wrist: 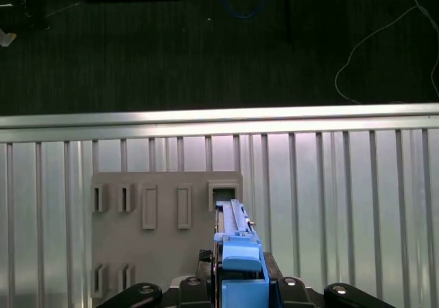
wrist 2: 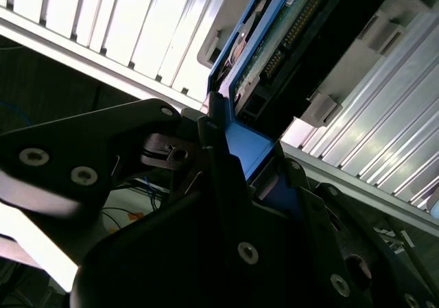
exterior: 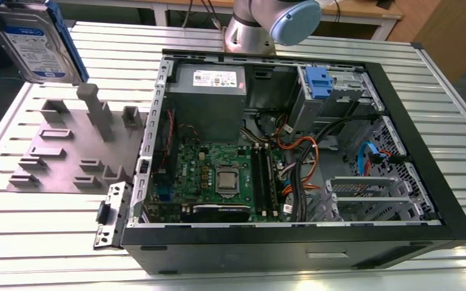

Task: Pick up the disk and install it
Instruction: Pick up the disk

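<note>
In the second wrist view the gripper (wrist 2: 247, 150) is clamped narrow on the blue end rail of the disk (wrist 2: 288, 40). The black fingers (wrist 2: 206, 133) pinch the plastic, not the metal body, which presumably spares the circuit side and connectors. In the first wrist view the disk (wrist: 236, 243) runs edge-on away from the gripper (wrist: 240, 284), above the grey fixture (wrist: 158, 253) and near one of its open slots. The exterior view shows the disk (exterior: 39, 42) held upright, label outward, clear of the fixture (exterior: 63, 151) on the slatted table (exterior: 55, 242). Farther towards the exterior view's right, the computer case (exterior: 427, 176) lies on its side with its panel off, probably so the bays open upward. A metal drive cage (exterior: 363, 188) sits beyond the green board (exterior: 216, 176).
</note>
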Available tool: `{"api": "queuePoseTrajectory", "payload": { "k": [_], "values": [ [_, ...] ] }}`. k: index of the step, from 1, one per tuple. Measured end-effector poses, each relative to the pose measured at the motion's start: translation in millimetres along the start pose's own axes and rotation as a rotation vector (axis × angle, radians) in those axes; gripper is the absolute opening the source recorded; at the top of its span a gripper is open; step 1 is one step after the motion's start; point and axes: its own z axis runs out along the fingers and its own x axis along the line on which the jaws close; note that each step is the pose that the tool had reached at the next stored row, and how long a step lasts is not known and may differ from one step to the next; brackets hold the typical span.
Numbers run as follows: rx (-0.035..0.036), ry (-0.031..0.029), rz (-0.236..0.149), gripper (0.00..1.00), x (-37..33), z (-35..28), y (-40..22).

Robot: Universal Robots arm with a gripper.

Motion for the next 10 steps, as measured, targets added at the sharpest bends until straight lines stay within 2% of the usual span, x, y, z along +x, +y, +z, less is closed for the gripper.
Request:
{"api": "queuePoseTrajectory", "payload": {
  "k": [10],
  "values": [
    [0.0, 0.0, 0.0, 0.36, -0.2, -5.1, 0.1]
  ]
}}
